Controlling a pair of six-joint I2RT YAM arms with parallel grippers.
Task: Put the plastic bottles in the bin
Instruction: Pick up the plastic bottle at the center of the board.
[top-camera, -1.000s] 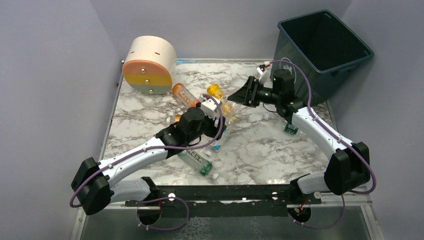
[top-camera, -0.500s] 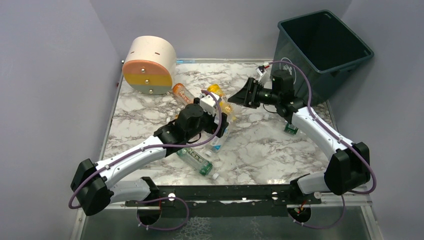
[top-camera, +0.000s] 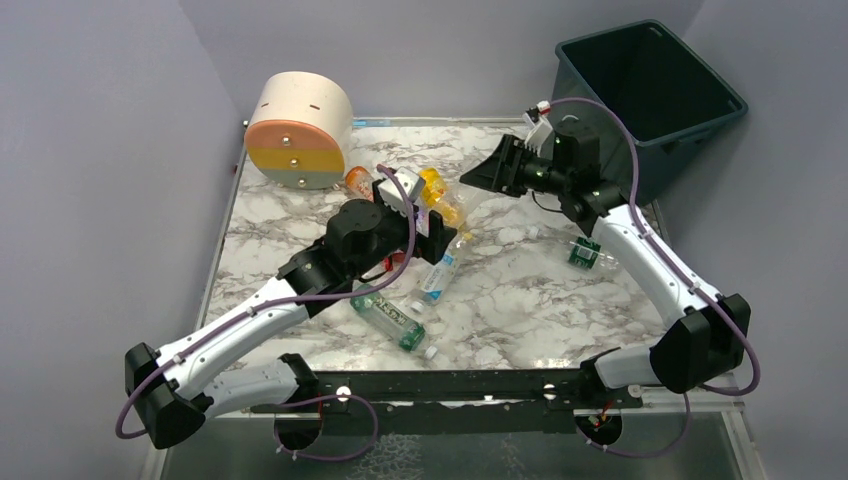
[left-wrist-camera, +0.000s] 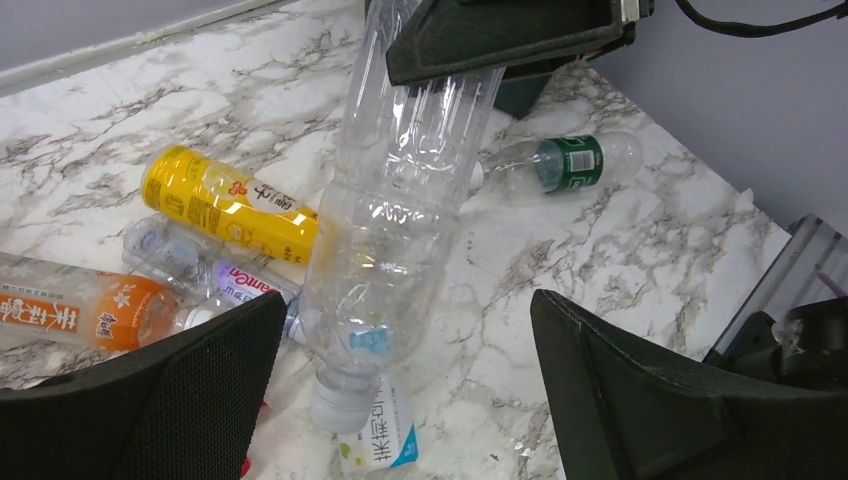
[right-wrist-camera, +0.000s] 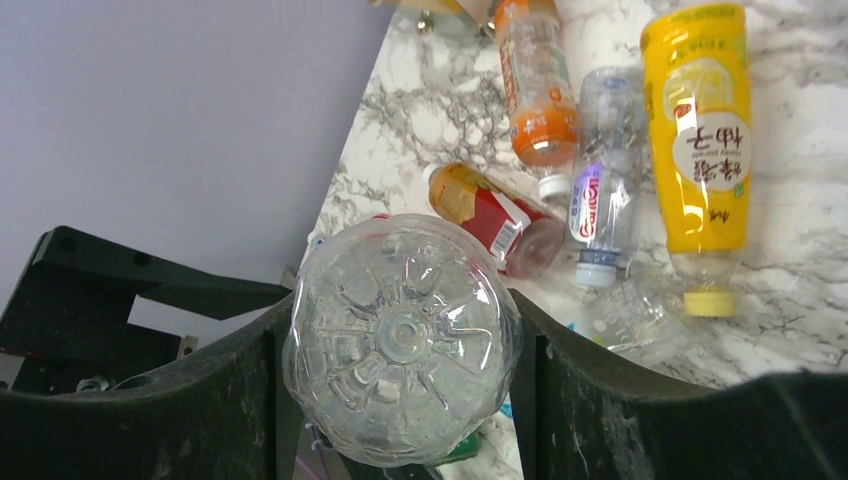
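A clear plastic bottle hangs cap down over the table, its base clamped between my right gripper's fingers. From the top, that right gripper is in front of the dark teal bin. My left gripper stands open, wide of the bottle's neck on both sides and touching nothing. On the marble lie a yellow bottle, an orange one, a clear purple-labelled one, a green-labelled one and a blue-and-white-labelled one.
A cream cylinder with an orange and green face lies at the back left. A green-tinted bottle lies near the front edge, and a red-labelled one lies among the pile. The bin stands off the table's back right corner.
My left gripper has opened wide and let go of the clear bottle, and the left arm has risen. My right gripper has lifted slightly with the bottle.
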